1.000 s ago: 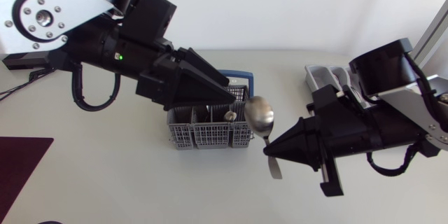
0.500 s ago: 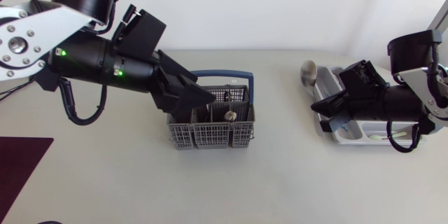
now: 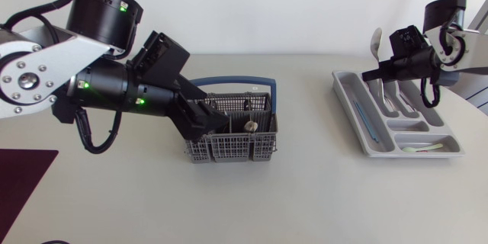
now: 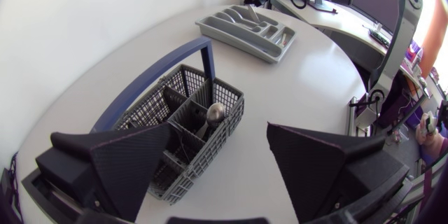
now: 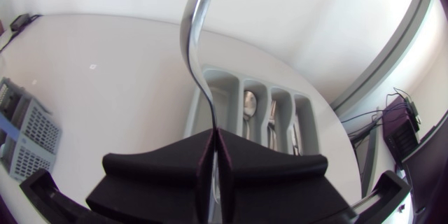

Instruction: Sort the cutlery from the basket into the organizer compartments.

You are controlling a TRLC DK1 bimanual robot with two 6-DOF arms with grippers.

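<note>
A grey wire basket point(image 3: 229, 143) with a blue handle stands mid-table, and a spoon point(image 3: 250, 126) stands in one of its cells. My left gripper point(image 3: 216, 118) hangs open over the basket's left side; in the left wrist view the gripper point(image 4: 217, 171) has the basket point(image 4: 175, 122) and its spoon point(image 4: 215, 114) just ahead of the wide-apart fingers. My right gripper point(image 3: 375, 72) is shut on a metal spoon point(image 3: 375, 43), held upright over the far left end of the grey organizer point(image 3: 348, 110). In the right wrist view the spoon point(image 5: 190, 35) rises from the gripper point(image 5: 213, 138), with the organizer point(image 5: 210, 87) beyond.
Several pieces of cutlery lie in the organizer's compartments, among them a turquoise-handled piece point(image 3: 364, 119) and a pale green one point(image 3: 424, 149). A dark red mat point(image 3: 19, 179) lies at the table's left edge.
My right arm has carried the spoon from beside the basket to the right, up over the organizer. My left gripper has opened wider and drawn back left over the basket.
</note>
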